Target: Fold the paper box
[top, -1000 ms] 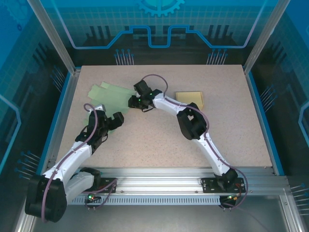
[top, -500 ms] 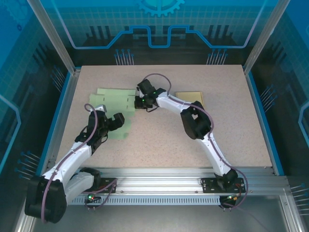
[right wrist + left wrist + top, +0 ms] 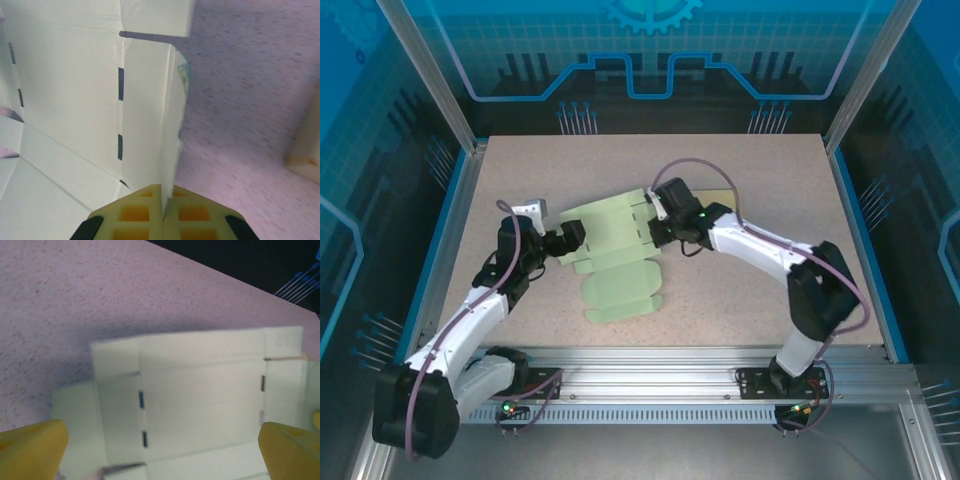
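Observation:
The pale green paper box [image 3: 616,268] lies unfolded and mostly flat at the middle of the table. My right gripper [image 3: 658,220] is at its right edge, shut on a side flap. In the right wrist view that flap [image 3: 170,125] stands on edge and runs down between the closed yellow fingers [image 3: 135,212]. My left gripper [image 3: 571,240] is at the sheet's left edge, open. In the left wrist view its yellow fingertips [image 3: 31,449] stand wide apart at the bottom corners, with the creased sheet [image 3: 200,390] spread between and beyond them.
A pale tan block [image 3: 306,147] lies on the speckled tabletop [image 3: 760,290] just right of the held flap. Blue side rails [image 3: 865,230] and an aluminium frame bound the table. Bare surface lies in front of the sheet.
The right gripper closed on the flap and dragged the sheet from the back left toward the centre. The left gripper moved back and right to the sheet's left edge, staying open.

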Robot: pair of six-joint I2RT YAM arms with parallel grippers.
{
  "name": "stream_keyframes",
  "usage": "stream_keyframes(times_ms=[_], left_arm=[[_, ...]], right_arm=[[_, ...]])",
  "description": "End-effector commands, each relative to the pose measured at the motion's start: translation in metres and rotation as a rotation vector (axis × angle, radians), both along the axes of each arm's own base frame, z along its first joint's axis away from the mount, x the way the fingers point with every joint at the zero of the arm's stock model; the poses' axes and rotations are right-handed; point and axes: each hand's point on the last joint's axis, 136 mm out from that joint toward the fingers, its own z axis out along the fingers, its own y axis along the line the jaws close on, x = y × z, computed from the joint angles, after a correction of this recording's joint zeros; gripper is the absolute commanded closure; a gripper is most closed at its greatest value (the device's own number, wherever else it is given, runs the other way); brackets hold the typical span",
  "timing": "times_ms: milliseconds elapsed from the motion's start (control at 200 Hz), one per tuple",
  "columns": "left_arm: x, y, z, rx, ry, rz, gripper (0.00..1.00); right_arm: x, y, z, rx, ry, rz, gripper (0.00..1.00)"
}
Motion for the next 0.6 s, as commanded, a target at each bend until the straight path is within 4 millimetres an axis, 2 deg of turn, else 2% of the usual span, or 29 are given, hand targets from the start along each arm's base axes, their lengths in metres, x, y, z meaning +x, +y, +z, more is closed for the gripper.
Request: stream_keyframes(times_ms=[0,80,215,290,325,335,495,595], left_arm=[[0.014,-0.013,0.025,0.032,-0.079,-0.110,0.01],[0.019,-0.024,0.026,0.050,-0.077,-0.196,0.01],[0.020,-0.054,0.030,0.067,-0.093,-0.424,0.01],[0.018,-0.070,0.037,0.085,-0.108,-0.559,0.01],[0.018,-0.076,0.041,0.095,-0.120,-0.610,0.01],[0.018,-0.077,0.043,0.099,-0.125,-0.624,0.02],[0.026,-0.090,0.058,0.187,-0.222,-0.769,0.02],[0.032,-0.094,0.057,0.237,-0.250,-0.833,0.02]], right_arm=[[-0.004,-0.024,0.022,-0.035,-0.127,0.006,1.00],[-0.015,-0.033,0.032,-0.020,-0.170,0.016,1.00],[-0.031,-0.046,0.046,0.015,-0.247,0.029,1.00],[-0.037,-0.054,0.051,0.032,-0.279,0.027,1.00],[-0.038,-0.055,0.060,0.051,-0.302,0.027,1.00],[-0.041,-0.056,0.053,0.043,-0.292,0.030,1.00],[-0.051,-0.064,0.061,0.078,-0.336,0.033,1.00],[-0.055,-0.067,0.066,0.089,-0.350,0.034,1.00]])
